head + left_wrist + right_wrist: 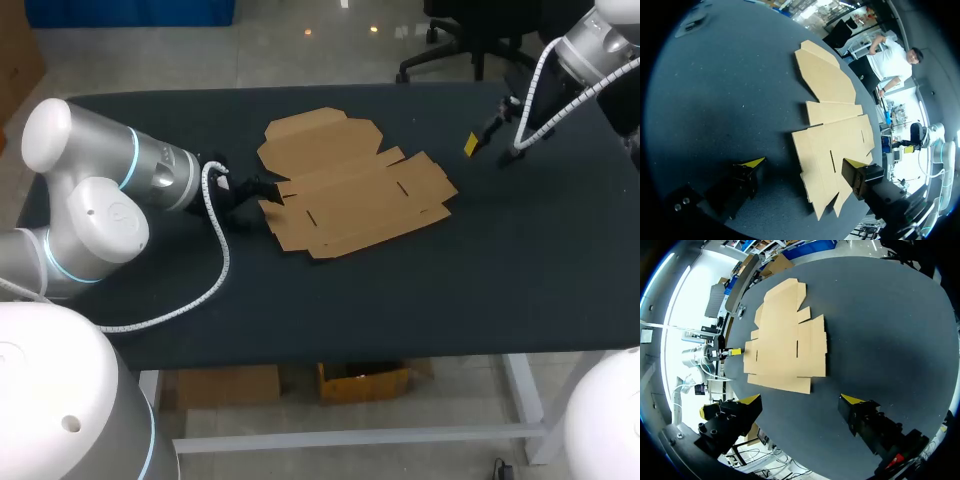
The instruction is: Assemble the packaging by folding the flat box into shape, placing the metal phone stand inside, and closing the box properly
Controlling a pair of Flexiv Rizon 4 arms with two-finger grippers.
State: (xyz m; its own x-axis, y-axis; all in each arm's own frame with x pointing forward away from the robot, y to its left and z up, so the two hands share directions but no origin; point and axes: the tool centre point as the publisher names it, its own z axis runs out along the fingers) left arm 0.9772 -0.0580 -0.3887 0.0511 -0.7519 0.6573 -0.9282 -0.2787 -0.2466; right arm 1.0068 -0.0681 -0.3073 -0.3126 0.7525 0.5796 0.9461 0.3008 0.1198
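My left arm (100, 200) comes in low from the left side of the black table (500, 290). My left fingers (262, 190) are spread wide and hold nothing. They sit at the left edge of the box (350, 190). In the left wrist view, one yellow tip is over bare table beside the box and the other is over its near flap. I cannot tell whether that tip touches the cardboard. The box is a brown cardboard blank, lying flat and unfolded at the middle of the table, its flaps spread out. Well to its right, toward the table's far right corner, my right fingers (488, 142) hang from my right arm (590, 45). They are also spread wide and empty, with the box ahead of them and apart.
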